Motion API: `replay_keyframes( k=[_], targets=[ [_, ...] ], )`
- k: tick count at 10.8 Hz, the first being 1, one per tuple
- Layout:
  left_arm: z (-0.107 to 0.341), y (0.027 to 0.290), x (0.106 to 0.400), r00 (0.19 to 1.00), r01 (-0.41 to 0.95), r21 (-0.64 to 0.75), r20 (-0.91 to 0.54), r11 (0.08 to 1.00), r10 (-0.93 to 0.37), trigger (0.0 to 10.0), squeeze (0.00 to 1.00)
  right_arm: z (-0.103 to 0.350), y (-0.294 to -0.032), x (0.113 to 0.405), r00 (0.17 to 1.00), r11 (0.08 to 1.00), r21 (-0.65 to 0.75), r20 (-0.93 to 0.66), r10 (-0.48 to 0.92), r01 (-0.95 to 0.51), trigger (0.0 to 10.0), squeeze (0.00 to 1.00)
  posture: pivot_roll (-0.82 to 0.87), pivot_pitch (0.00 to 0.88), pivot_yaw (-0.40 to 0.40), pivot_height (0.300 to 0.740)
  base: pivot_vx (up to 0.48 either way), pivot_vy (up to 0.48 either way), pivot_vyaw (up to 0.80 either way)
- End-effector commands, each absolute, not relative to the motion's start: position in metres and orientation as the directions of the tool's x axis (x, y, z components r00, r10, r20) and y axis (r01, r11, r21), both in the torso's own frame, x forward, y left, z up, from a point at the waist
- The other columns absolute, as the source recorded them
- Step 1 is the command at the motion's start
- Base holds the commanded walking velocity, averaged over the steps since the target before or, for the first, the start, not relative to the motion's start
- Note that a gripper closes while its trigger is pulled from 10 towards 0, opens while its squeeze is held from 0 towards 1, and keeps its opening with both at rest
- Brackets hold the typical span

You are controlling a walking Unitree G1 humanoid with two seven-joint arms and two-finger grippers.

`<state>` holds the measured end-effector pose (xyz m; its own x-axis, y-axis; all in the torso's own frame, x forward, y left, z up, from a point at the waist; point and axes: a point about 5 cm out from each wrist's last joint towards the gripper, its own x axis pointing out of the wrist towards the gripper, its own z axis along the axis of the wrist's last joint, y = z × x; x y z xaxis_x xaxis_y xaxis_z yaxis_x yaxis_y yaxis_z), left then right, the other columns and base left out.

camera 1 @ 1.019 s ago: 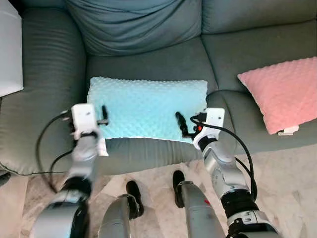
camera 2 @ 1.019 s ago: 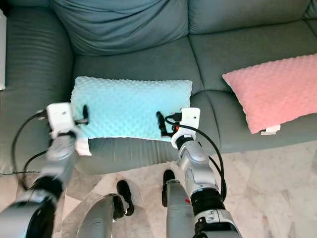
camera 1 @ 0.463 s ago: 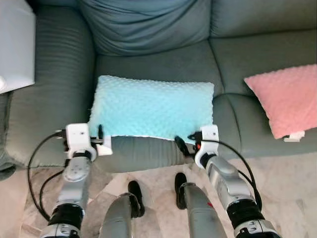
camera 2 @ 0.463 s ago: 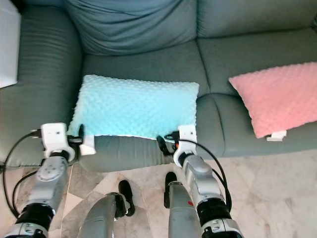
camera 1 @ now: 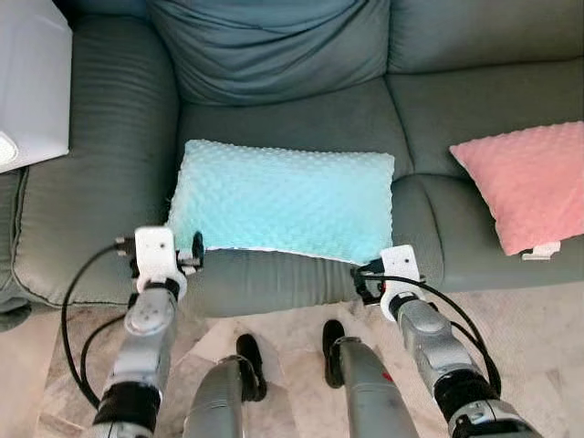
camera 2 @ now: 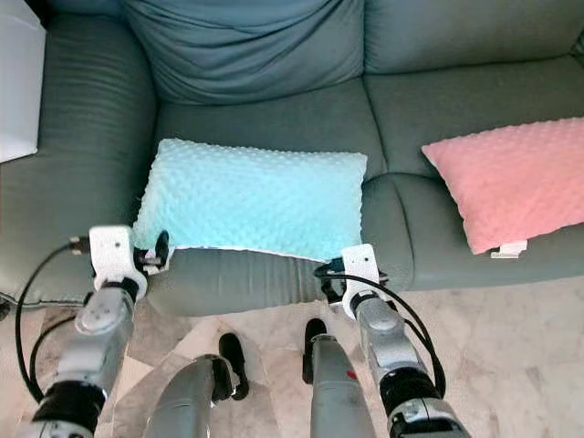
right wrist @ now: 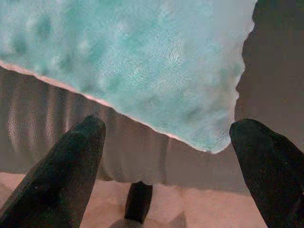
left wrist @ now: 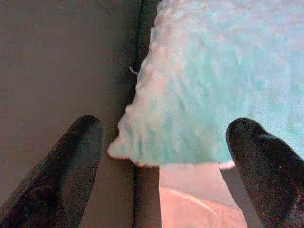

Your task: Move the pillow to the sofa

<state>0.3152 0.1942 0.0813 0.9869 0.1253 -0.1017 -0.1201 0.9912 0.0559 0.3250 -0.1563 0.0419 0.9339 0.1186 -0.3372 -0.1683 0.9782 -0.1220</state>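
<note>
Turquoise pillow [camera 1: 285, 199] flat on sofa [camera 1: 109, 173] seat, at front edge | left gripper [left wrist: 164, 156] released, off its front-left corner | right gripper [right wrist: 166, 156] released, off front-right corner

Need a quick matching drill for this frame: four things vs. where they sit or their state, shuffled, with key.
Things:
1. aqua pillow
2. pink pillow
3. left pincer
4. white object

Places or states:
A. on the sofa's left armrest
B. open, off the pillow's near left corner
C. flat on the sofa's left seat
D. on the right seat cushion

Pairs: 1-C, 2-D, 3-B, 4-A
</note>
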Motion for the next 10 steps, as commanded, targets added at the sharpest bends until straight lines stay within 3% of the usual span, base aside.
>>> replay_keyframes(
  k=[1, 5, 10],
  targets=[
    [0.068, 0.197, 0.304, 0.979, -0.119, 0.06, -0.161, 0.991, 0.128, 10.0, 0.0, 0.026, -0.162, 0.314, 0.926, 0.983, -0.127, -0.37, 0.078, -0.133, 10.0, 0.0, -0.13, 0.442, 0.078, 0.74, 0.0, 0.0, 0.0],
    [0.07, 0.194, 0.303, 0.977, -0.112, 0.058, -0.175, 0.992, 0.121, 10.0, 0.0, 0.046, -0.168, 0.329, 0.97, 0.994, -0.087, -0.24, 0.037, -0.059, 10.0, 0.0, -0.12, 0.449, 0.085, 0.74, 0.0, 0.0, 0.0],
    [0.072, 0.188, 0.303, 0.978, -0.104, 0.044, -0.175, 0.994, 0.11, 10.0, 0.0, 0.045, -0.164, 0.332, 0.96, 0.995, 0.04, -0.259, 0.103, -0.096, 10.0, 0.0, -0.09, 0.455, 0.091, 0.74, 0.0, 0.0, 0.0]
  ],
)
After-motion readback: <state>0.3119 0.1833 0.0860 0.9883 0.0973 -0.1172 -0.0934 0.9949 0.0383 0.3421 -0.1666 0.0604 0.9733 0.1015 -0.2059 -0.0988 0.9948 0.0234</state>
